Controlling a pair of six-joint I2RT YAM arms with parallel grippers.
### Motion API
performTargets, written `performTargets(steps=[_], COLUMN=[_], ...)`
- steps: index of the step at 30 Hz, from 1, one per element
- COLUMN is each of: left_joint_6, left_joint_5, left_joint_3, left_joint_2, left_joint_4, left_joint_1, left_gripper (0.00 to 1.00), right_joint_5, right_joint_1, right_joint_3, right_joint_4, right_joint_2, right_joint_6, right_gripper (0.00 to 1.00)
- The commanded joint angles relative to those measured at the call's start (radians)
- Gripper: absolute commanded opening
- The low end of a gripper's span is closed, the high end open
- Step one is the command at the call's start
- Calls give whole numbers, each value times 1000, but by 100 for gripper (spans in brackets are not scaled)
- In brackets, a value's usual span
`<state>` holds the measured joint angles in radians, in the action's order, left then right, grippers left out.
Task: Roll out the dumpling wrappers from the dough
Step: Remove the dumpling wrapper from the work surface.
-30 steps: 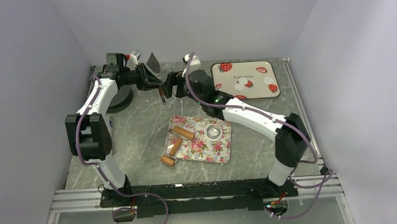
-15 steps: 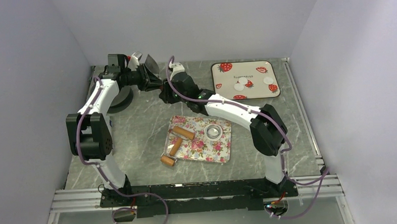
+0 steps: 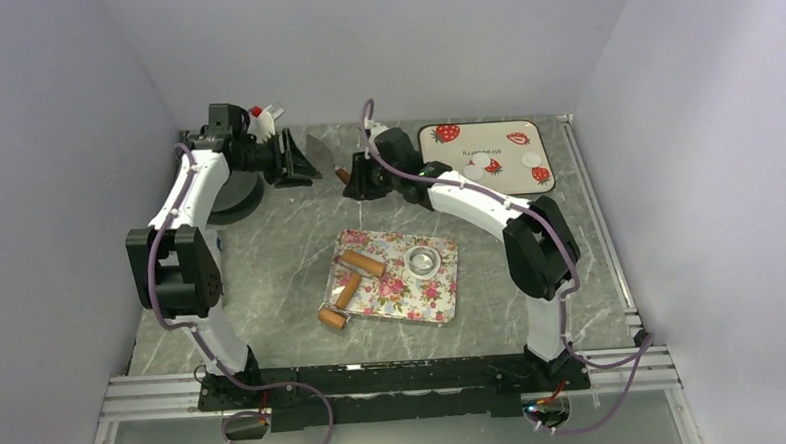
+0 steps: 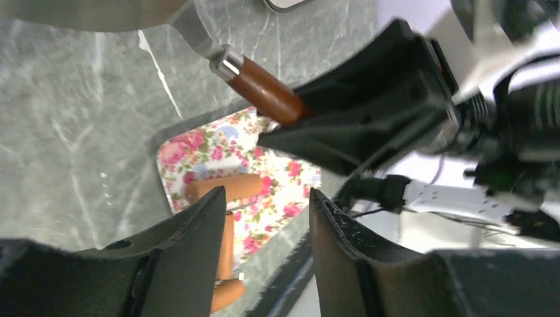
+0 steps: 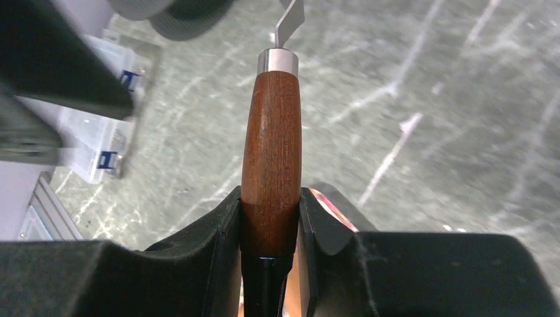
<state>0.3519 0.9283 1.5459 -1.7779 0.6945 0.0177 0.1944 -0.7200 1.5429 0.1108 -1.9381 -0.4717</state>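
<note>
Noting right hand clamped on the wooden handle of the scraper, blade pointing left, away from the dumpling wrappers. They lie on the strawberry mat, near on its right. My left hand is half open, empty. Right arm is nearer, I judge.

Laboratory robot cell. Plain white walls at 9, 12 and 3 o'clock; aluminium rail at 6 o'clock edging the grey marbled desk.
</note>
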Motion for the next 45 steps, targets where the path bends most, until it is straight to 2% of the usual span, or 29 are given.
performTargets(steps=[1, 5, 8, 11, 13, 18, 24, 27, 36, 38, 43, 45], left_joint_6=[-438, -778, -1060, -1266, -1368, -1528, -1599, -1649, -1616, -1588, -1544, -1493], left_joint_5=[-21, -109, -276, -437, -458, -414, -450, -423, -378, -350, -374, -384], left_joint_3=[126, 183, 166, 93, 92, 171, 127, 118, 70, 69, 26, 23], left_joint_2=[55, 86, 114, 165, 180, 134, 117, 110, 85, 79, 90, 96], left_joint_4=[258, 406, 498, 455, 431, 480, 438, 447, 396, 393, 369, 361], left_joint_1=[-7, 21, 132, 261, 282, 311, 326, 326, 321, 321, 321, 321], left_gripper=[53, 54, 57, 62, 64, 65, 67, 71, 70, 62, 0, 0], right_joint_5=[145, 202, 250, 350, 429, 552, 603, 624, 667, 667, 637, 608], right_joint_1=[41, 61, 64, 74, 79, 80, 80, 80, 80, 82, 92, 99], right_joint_3=[0, -4, 9, 19, 16, -14, -48, -50, -84, -82, -110, -119], right_joint_4=[45, 73, 107, 109, 91, 29, -15, -20, -106, -104, -106, -105], right_joint_2=[83, 107, 111, 108, 107, 111, 138, 141, 155, 150, 178, 185], right_joint_6=[63, 85, 95, 72, 48, -1, -53, -61, -118, -122, -127, -128], right_gripper=[0, 0, 0, 0, 0, 0, 0, 0, 0, 0, 0, 0])
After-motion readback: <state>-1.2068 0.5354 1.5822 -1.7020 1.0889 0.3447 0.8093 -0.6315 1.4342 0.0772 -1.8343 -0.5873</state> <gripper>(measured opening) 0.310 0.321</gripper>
